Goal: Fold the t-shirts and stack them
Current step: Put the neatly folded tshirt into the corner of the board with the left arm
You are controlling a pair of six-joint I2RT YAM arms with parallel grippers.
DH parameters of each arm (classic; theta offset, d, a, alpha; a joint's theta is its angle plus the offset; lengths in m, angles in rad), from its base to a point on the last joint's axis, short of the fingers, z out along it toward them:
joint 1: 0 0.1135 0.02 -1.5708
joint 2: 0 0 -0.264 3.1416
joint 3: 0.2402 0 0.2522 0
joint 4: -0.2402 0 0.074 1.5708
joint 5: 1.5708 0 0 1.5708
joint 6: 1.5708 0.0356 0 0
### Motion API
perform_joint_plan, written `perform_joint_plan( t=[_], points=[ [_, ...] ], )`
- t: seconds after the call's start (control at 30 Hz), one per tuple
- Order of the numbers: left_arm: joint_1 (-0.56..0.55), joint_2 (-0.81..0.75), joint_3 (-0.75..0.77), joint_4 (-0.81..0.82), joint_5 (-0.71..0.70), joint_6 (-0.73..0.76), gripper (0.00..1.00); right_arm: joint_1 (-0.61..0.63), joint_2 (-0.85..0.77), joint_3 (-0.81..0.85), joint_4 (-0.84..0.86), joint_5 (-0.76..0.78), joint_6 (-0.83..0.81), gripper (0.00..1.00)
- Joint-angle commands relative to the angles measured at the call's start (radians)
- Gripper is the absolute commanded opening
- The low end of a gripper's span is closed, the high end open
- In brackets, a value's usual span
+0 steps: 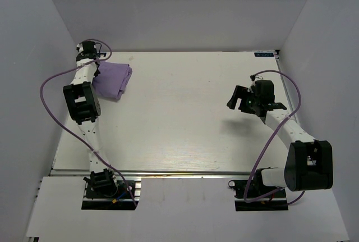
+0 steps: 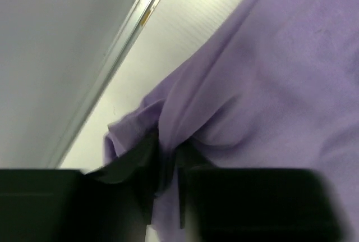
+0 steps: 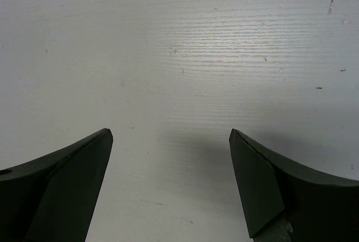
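A lavender t-shirt (image 1: 113, 79) lies folded in a small bundle at the far left corner of the white table (image 1: 185, 113). My left gripper (image 1: 96, 62) reaches down onto the bundle's far left edge. In the left wrist view the t-shirt (image 2: 269, 85) fills most of the frame, and a pinched fold of it runs down between the dark fingers of the left gripper (image 2: 168, 149), whose jaws stand only slightly apart on the cloth. My right gripper (image 1: 238, 99) hovers over the right side of the table, far from the shirt, and in its wrist view the right gripper (image 3: 171, 135) is wide open over bare table.
White walls enclose the table on the left, back and right. A metal edge rail (image 2: 132, 31) runs close beside the shirt's left side. Thin purple cables (image 1: 47, 93) loop off both arms. The arm bases sit at the near edge.
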Motion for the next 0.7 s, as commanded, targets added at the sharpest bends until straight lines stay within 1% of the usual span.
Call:
perform_joint_plan(
  t=[0.0,0.03,0.07,0.1,0.13,0.3,0.43,0.47,0.67],
  points=[
    [0.001,-0.034,0.032,-0.028,-0.029,-0.075,0.33,-0.004,-0.019,0.019,0.005,0.006,-0.02,0.9],
    [0.001,-0.034,0.032,-0.028,-0.029,-0.084,0.61,-0.003,-0.019,0.019,0.007,0.006,-0.023,0.9],
    [0.001,-0.045,0.032,-0.028,-0.029,-0.084,0.7,-0.004,-0.022,0.021,0.007,0.003,-0.02,0.9],
    [0.001,-0.054,0.02,-0.028,-0.029,-0.084,0.76,-0.006,-0.019,0.021,0.007,-0.002,-0.02,0.9],
    [0.001,-0.054,0.01,-0.015,-0.029,-0.084,0.9,-0.003,-0.019,0.022,0.007,-0.002,-0.02,0.9],
    [0.001,-0.108,-0.037,-0.025,0.0,-0.094,0.93,-0.003,-0.015,0.022,0.008,-0.024,-0.022,0.9],
    [-0.017,-0.197,-0.151,-0.003,0.021,-0.107,0.95,-0.003,-0.015,0.025,0.013,-0.054,-0.017,0.9],
    [-0.018,-0.241,-0.171,0.006,0.041,-0.127,1.0,-0.001,-0.018,0.024,0.011,-0.059,-0.017,0.9],
    [-0.018,-0.404,-0.318,0.08,0.164,-0.148,1.0,-0.003,-0.058,0.013,0.005,-0.063,-0.022,0.9]
  ],
)
